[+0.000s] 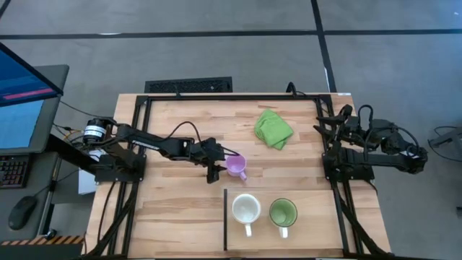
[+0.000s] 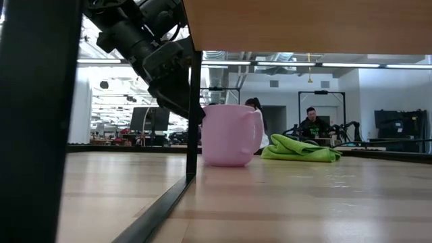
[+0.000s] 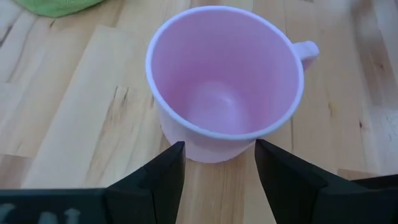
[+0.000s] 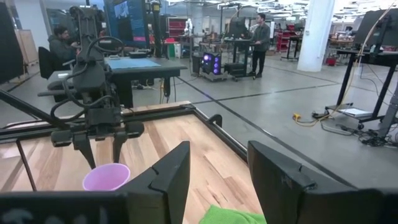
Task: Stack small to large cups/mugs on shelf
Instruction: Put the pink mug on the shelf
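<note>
Purple mug (image 1: 237, 166): upright mid-table, outside the shelf (image 1: 303, 242); likely light, rigid, smooth, chippable; best taken across the rim, clear of its handle; left gripper (image 1: 214, 169) just beside it, fingers apart, nothing held; right gripper (image 1: 330, 123) parked, apart.

The left arm reaches from the table's left edge across toward the middle, its wrist tipped downward. The left gripper (image 1: 219, 167) hangs low over the tabletop with its two fingers (image 3: 163, 171) parted about halfway. The right arm sits folded at the table's right edge, and the right gripper (image 1: 323, 123) has its fingers parted, holding nothing.
</note>
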Controlling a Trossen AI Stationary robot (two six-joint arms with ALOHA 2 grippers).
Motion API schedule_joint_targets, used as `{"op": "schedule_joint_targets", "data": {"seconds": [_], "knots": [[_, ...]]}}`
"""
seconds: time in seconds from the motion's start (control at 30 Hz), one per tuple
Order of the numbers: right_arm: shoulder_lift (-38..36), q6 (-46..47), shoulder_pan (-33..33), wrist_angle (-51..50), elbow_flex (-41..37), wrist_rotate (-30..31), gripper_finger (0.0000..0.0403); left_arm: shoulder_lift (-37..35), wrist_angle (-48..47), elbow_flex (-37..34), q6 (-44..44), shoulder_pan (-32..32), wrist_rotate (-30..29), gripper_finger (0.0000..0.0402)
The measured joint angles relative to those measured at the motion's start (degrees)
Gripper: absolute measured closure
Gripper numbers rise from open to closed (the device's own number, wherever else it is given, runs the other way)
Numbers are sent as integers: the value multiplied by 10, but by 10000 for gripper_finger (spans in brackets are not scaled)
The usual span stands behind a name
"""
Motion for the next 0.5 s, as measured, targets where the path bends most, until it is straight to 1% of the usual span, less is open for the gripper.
{"op": "schedule_joint_targets", "data": {"seconds": [0.5], "knots": [[0, 0, 0, 0, 0, 0, 219, 0, 19, 0, -1, 0, -6, 216]]}}
